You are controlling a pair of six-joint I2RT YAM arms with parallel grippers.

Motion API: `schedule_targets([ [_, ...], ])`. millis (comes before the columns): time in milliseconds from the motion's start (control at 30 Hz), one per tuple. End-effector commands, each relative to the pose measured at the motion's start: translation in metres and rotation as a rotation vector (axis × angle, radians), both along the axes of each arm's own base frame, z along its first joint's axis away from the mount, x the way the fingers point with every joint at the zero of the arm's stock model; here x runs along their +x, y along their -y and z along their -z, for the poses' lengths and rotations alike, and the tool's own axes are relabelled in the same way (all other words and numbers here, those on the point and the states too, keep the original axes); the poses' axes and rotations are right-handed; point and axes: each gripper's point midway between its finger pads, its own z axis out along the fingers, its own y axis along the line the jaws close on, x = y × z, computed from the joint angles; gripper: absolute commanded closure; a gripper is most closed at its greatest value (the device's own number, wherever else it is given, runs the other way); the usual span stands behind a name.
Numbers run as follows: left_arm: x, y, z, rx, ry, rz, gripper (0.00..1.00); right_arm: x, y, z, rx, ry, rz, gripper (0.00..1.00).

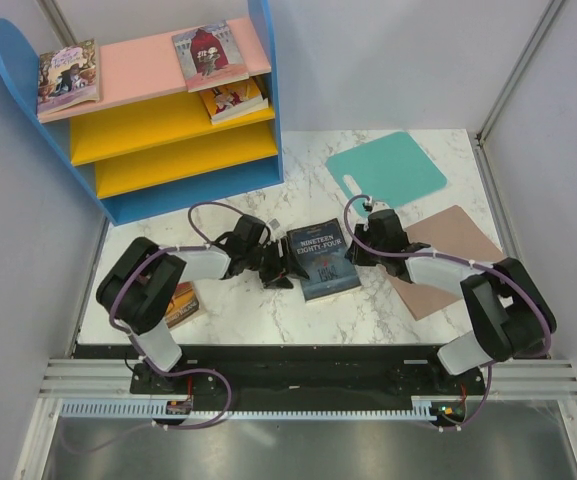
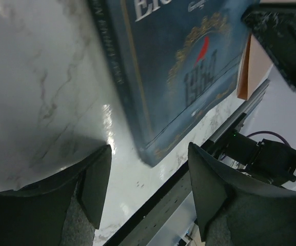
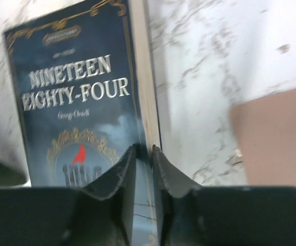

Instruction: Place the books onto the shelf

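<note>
The navy "Nineteen Eighty-Four" book (image 1: pixel 322 260) (image 3: pixel 76 118) lies flat in the middle of the marble table. My right gripper (image 1: pixel 358 250) (image 3: pixel 143 151) is shut on its right-hand page edge, one finger over the cover and one beside the pages. My left gripper (image 1: pixel 276 268) (image 2: pixel 149 154) stands open at the book's left spine side (image 2: pixel 173 66), with the book's near corner between its fingers. The shelf (image 1: pixel 138 65) stands at the back left with three books on it: two (image 1: pixel 68 75) (image 1: pixel 210 52) on the pink top board, one (image 1: pixel 234 100) on a yellow board. An orange-brown book (image 1: pixel 181 305) lies by the left arm.
A teal mat (image 1: pixel 388 165) lies at the back right. A pinkish-brown mat (image 1: pixel 448 255) (image 3: pixel 276 138) lies under the right arm, close to the navy book. The table's front edge and black rail (image 2: pixel 189 184) run just past the book's near corner.
</note>
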Motion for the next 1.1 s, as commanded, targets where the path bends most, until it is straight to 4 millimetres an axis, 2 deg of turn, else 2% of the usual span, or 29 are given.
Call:
schedule_targets([
  [0,0.015,0.021,0.012,-0.012,0.018,-0.008,0.31,-0.015,-0.029,-0.028,0.16,0.034,-0.122,0.78],
  [167,0.012,0.031,0.024,-0.022,-0.012,-0.003,0.32,-0.019,-0.041,-0.039,0.228,0.05,-0.168,0.72],
  [367,0.014,0.033,0.024,-0.017,-0.008,0.0,0.32,-0.027,-0.056,-0.046,0.327,0.058,-0.231,0.63],
  [500,0.014,0.032,0.025,-0.006,-0.009,0.005,0.33,-0.03,-0.06,-0.033,0.336,0.012,-0.246,0.63],
  [600,0.014,0.03,0.024,0.009,-0.001,0.008,0.33,-0.033,-0.062,-0.022,0.334,-0.031,-0.26,0.72],
  [633,0.014,0.029,0.024,0.015,0.004,0.008,0.33,-0.034,-0.062,-0.021,0.334,-0.035,-0.262,0.84],
  [733,0.016,0.019,0.017,0.052,0.055,-0.011,0.32,-0.032,-0.061,-0.024,0.325,-0.026,-0.254,0.98],
  [767,0.018,0.014,0.016,0.073,0.079,-0.022,0.31,-0.032,-0.059,-0.027,0.318,-0.018,-0.251,0.99],
  [800,0.02,0.012,0.005,0.072,0.107,-0.029,0.3,-0.029,-0.058,-0.03,0.311,-0.006,-0.243,1.0],
  [867,0.019,0.004,0.003,0.095,0.13,-0.052,0.27,-0.025,-0.058,-0.04,0.31,0.015,-0.242,1.0],
  [900,0.02,0.003,-0.007,0.083,0.16,-0.062,0.26,-0.023,-0.057,-0.044,0.316,0.023,-0.239,1.0],
  [1067,0.012,-0.006,-0.01,0.027,0.2,-0.124,0.22,-0.009,-0.062,-0.08,0.384,0.083,-0.239,1.0],
])
